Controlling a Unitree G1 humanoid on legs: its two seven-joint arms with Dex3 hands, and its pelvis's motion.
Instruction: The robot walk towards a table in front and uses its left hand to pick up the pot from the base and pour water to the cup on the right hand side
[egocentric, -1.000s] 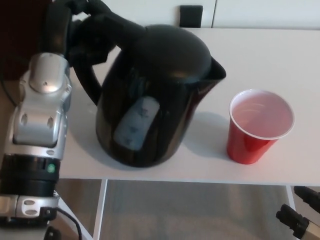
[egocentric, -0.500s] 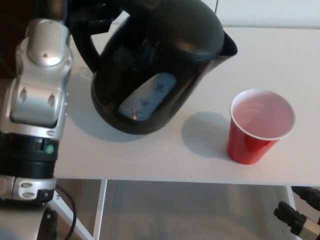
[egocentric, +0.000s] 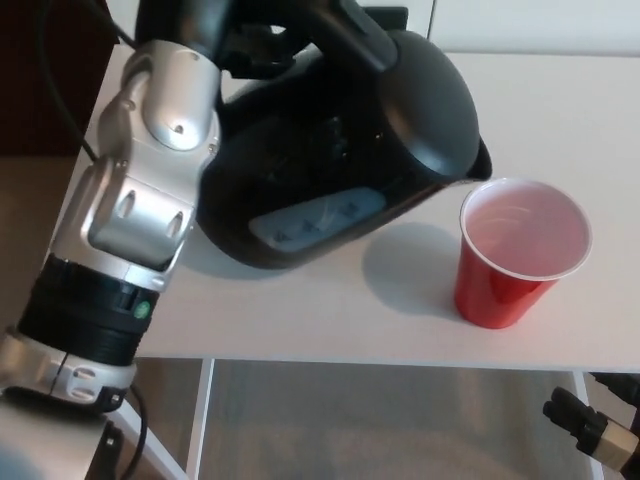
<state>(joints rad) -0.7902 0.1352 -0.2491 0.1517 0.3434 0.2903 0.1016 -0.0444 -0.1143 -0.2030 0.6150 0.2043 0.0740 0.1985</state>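
Pot tipped spout-down beside the red cup on the tabletop.
Left hand fingers grip its handle; window markings unreadable; right hand cut off, open.

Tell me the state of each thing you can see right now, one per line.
Pot: lifted, tilted spout-down toward the cup, lid closed, no water stream visible.
Cup: upright on the table, just right of the spout.
Left hand: shut on the pot's handle.
Right hand: low at the picture's corner, holding nothing visible.
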